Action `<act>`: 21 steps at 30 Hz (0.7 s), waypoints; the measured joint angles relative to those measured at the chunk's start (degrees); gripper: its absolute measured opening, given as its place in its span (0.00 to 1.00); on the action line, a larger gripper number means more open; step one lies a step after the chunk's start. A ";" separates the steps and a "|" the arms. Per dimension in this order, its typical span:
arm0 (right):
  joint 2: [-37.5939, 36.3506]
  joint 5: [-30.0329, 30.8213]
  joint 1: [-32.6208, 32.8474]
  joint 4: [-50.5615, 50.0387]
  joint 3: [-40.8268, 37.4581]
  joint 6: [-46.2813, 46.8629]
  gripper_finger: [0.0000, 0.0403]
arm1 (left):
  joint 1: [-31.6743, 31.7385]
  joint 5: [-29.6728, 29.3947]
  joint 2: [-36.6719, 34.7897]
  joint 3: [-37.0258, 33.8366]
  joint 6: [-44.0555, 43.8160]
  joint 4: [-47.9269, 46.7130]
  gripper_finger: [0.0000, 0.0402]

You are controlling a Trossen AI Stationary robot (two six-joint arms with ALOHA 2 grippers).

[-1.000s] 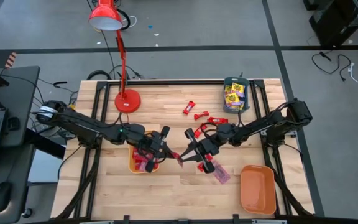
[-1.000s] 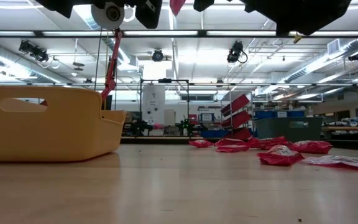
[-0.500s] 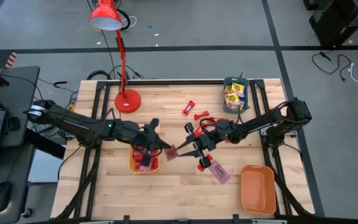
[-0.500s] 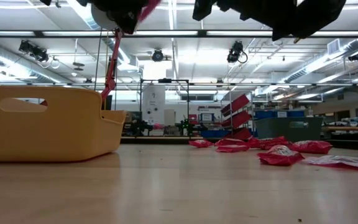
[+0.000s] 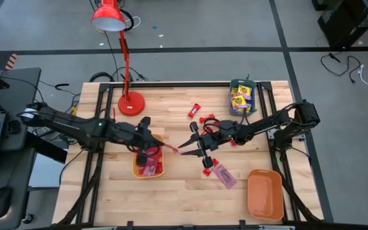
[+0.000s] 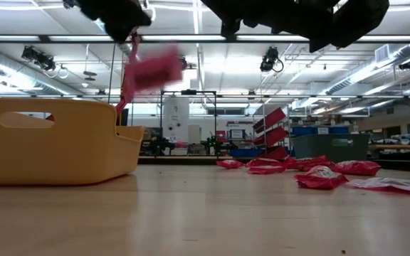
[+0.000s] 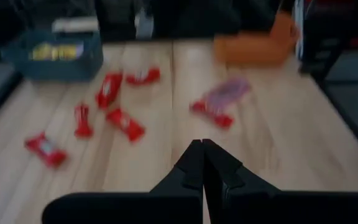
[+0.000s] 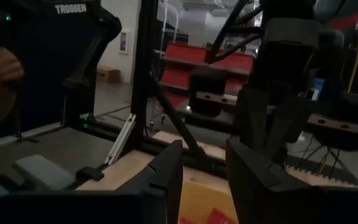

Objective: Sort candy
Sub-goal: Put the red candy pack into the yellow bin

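My left gripper [image 5: 156, 145] [image 7: 202, 146] is shut and hovers by the right rim of the yellow tray [image 5: 136, 167] [image 6: 48, 139], which holds red candies [image 5: 151, 167]. A pinkish-purple packet [image 5: 171, 149] [image 6: 151, 71] sticks out from its tips, in the air. My right gripper [image 5: 187, 147] [image 8: 205, 155] is open and empty, just right of that packet. Loose red candies [image 5: 206, 119] [image 7: 110, 90] and another pink packet [image 5: 224, 176] [image 7: 225, 93] lie flat on the table. Yellow packets fill the teal tray [image 5: 232, 96]. My left gripper pinches the pinkish-purple packet by its left end [image 5: 163, 147] between the two fingers, which come level from the table's left. The packet stands on edge, lifted clear, and reaches toward the right gripper. In the left wrist view it is edge-on and barely shows.
A red desk lamp [image 5: 130, 102] stands at the far left of the table. An orange tray [image 5: 264, 193] [image 7: 253, 46] sits at the near right corner. Bare wood lies along the near edge between the yellow and orange trays.
The left gripper has moved toward the table's left, to the yellow tray's right rim, carrying the pink packet with it and away from the right gripper. The packet has swung and blurs in the low view. The right gripper has shifted slightly toward the far edge.
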 joint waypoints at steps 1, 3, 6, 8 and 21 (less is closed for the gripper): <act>0.00 0.01 0.00 -0.56 0.00 0.33 0.27 | 0.00 -0.02 -0.65 0.00 -0.79 -2.47 0.00; 0.00 0.03 0.00 -1.81 0.00 1.06 0.27 | -0.01 -0.04 -2.38 0.00 -3.50 -9.20 0.00; 0.00 0.04 0.00 -3.21 0.00 1.94 0.27 | -0.05 -0.05 -4.93 0.00 -8.79 -19.18 0.00; 0.00 1.14 0.01 -4.29 0.00 2.84 0.27 | -0.07 -0.05 -5.79 0.00 -11.45 -24.22 0.00; 0.79 23.79 -0.19 -27.30 -0.02 14.55 0.30 | -0.07 -5.35 -5.91 0.00 -6.73 -18.75 0.00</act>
